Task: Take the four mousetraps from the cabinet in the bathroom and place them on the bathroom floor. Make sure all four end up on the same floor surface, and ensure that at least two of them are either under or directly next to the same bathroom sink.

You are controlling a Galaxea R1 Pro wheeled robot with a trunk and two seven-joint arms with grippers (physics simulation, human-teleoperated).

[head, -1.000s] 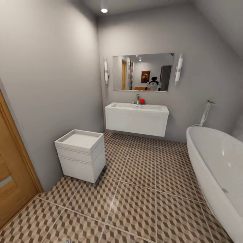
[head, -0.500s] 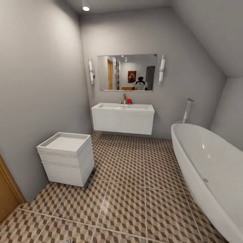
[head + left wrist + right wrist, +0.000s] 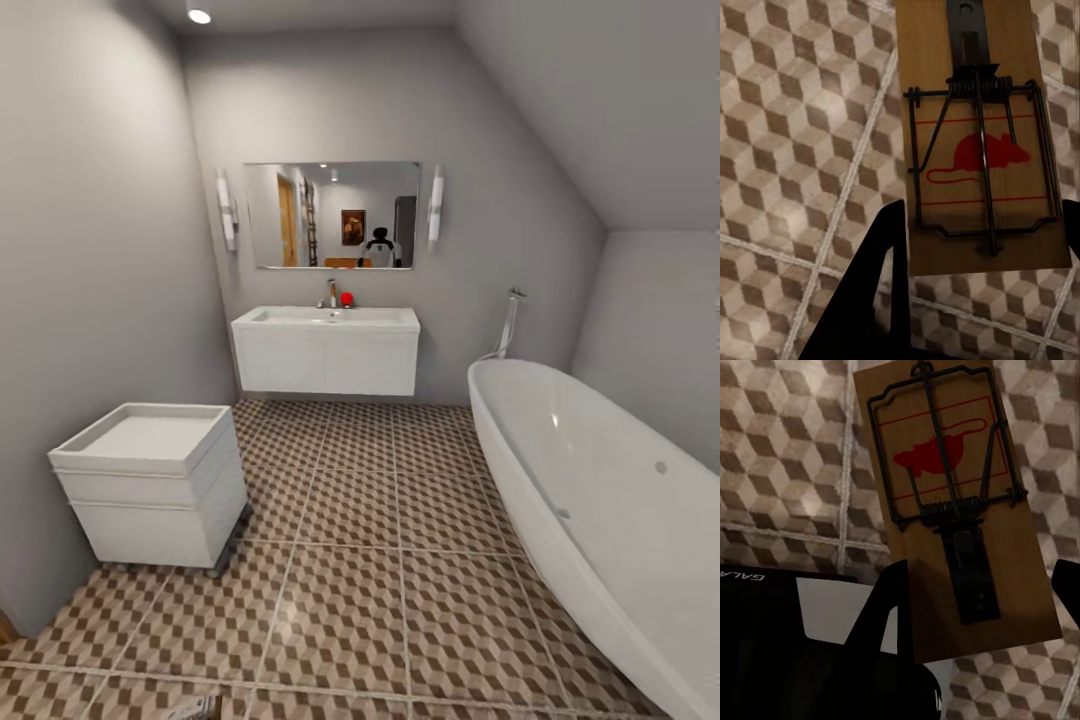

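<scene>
**A:** Head view first: how much of the task can be counted as done?

**B:** Little, as far as can be judged. No trap is seen lying on the bathroom floor (image 3: 400,600), and the tiles beneath the sink (image 3: 330,320) are bare. One mousetrap (image 3: 979,142) is held pinched between the fingers of the left gripper (image 3: 979,247), and a second mousetrap (image 3: 952,502) is clamped the same way in the right gripper (image 3: 979,600). Both are carried above the tiles. Setting them down remains, and two more traps are still to be accounted for.

**A:** And the materials?

**B:** Each trap is shown as a flat wooden board with a dark wire spring bar and a red mouse print. The floor is laid in large square tiles patterned with brown, beige and grey cubes, divided by pale grout. The sink is a glossy white rectangular basin on a wall-hung vanity; a smooth, rounded white bathtub (image 3: 600,500) is seen nearby.
</scene>
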